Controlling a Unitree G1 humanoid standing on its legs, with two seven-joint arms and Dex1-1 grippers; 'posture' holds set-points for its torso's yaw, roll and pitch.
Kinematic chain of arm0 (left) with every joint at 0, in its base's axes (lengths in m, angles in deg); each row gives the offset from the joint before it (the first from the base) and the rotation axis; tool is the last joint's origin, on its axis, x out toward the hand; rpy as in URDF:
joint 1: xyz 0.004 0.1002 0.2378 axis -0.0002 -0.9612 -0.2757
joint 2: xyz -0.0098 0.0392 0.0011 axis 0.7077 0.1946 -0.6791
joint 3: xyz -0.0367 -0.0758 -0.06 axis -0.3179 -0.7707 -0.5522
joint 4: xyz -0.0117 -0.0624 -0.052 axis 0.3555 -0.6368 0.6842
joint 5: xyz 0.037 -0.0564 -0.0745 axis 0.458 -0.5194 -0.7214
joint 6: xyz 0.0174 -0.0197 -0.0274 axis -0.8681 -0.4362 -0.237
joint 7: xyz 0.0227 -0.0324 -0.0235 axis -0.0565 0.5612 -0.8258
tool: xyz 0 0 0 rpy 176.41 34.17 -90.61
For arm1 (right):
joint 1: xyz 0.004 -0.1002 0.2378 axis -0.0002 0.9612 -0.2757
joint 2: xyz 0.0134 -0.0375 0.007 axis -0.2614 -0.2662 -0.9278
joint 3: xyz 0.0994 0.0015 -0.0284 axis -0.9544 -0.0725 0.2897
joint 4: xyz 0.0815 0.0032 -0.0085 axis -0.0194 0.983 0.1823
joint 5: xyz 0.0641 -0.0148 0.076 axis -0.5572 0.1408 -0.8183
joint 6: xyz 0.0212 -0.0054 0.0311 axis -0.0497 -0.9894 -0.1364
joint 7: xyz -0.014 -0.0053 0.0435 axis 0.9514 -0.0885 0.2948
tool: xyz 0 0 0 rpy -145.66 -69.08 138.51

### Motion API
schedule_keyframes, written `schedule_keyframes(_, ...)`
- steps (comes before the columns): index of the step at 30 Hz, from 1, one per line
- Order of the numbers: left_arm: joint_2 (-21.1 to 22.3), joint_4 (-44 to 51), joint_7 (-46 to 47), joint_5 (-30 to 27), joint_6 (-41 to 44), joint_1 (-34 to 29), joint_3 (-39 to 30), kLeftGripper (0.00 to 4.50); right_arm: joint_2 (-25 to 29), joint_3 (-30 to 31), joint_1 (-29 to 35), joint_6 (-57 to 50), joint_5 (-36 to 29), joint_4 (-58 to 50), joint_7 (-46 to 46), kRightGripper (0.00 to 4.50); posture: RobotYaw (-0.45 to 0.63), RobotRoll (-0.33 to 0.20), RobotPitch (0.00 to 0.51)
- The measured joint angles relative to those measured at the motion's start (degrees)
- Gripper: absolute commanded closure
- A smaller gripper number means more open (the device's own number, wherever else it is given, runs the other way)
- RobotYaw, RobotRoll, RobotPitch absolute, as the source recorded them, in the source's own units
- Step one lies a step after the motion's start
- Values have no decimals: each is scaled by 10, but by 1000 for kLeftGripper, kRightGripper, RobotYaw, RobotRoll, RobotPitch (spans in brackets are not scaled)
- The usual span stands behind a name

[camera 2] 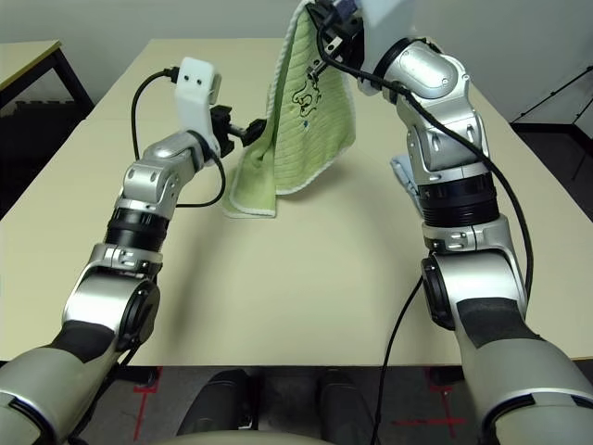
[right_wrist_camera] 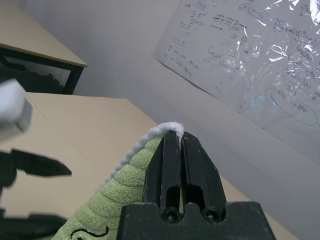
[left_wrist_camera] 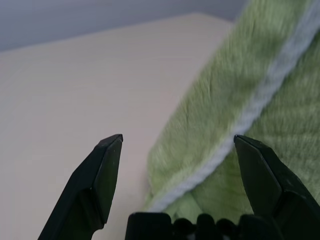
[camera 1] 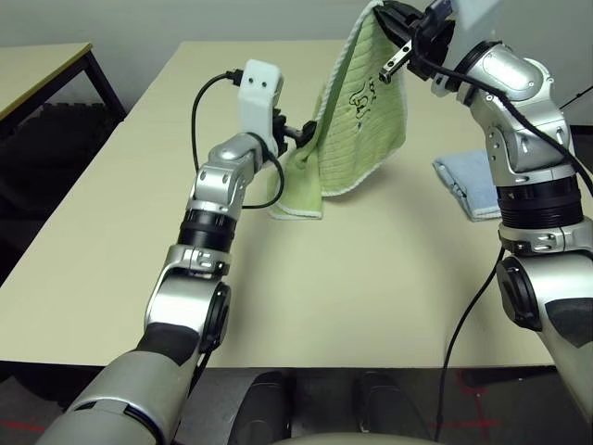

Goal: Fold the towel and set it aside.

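My right gripper [right_wrist_camera: 179, 145] is pinched shut on the top corner of the towel [camera 1: 357, 120], which hangs limp from it, its bottom end slumped on the table [camera 1: 371, 278]. It looks light, soft and floppy. My left gripper [left_wrist_camera: 175, 150] is spread wide, the white side hem between its fingers; that hem looks like the place to grab.

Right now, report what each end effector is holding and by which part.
The right end effector is shut on the light green terry towel, pinching its top white-stitched corner. The left end effector is open at the towel's hanging edge, holding nothing.
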Motion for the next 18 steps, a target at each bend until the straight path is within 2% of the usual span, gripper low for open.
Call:
schedule_keyframes(4, -1, -72, 0, 28, -59, 8, 18, 0, -1, 0, 0, -6, 0, -12, -1, 4463, 49, 0, 60)
schedule_keyframes(10, 11, -174, 33, 99, -129, 9, 66, 0, -2, 0, 0, -30, -11, -48, -2, 4463, 44, 0, 69)
schedule_keyframes(18, 36, -226, 61, 140, -169, 6, 84, 0, -2, 0, 1, -64, -29, -71, -1, 4463, 49, 0, 77)
